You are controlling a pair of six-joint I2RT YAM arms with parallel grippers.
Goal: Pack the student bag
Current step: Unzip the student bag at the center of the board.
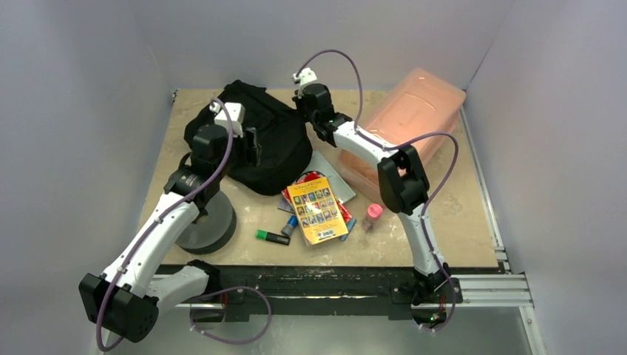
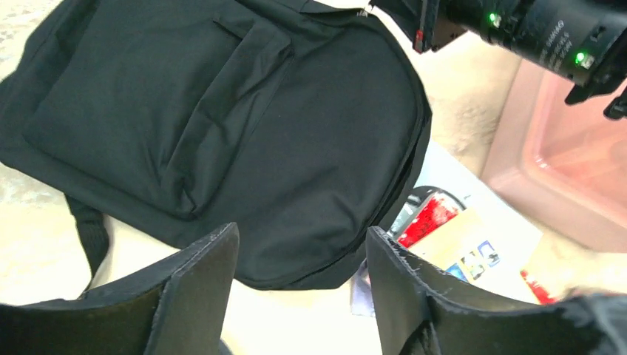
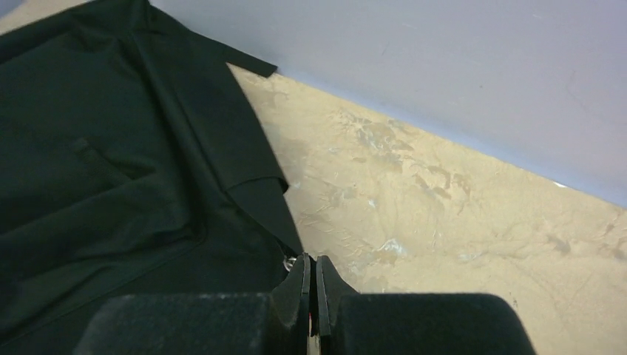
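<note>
Black soft fabric student bag (image 1: 270,144) lies flat at far left of desk (image 1: 458,214), front pocket up. Translucent pink plastic box (image 1: 403,126) sits to its right, by far corner. Near bag's lower edge: yellow-covered book (image 1: 318,209) on red booklet and white paper, green highlighter (image 1: 272,237), pink-capped bottle (image 1: 374,214). Dark grey foam ring (image 1: 207,225) under left arm. Left gripper (image 2: 303,244) spread wide above bag, holding nothing. Right gripper (image 3: 311,270) pressed closed at bag's rim; small metal glint beside tips, grasp unclear. Desk beige, mottled; pale grey walls.

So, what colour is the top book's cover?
The book cover is yellow, with small pictures; top view shows it best.
</note>
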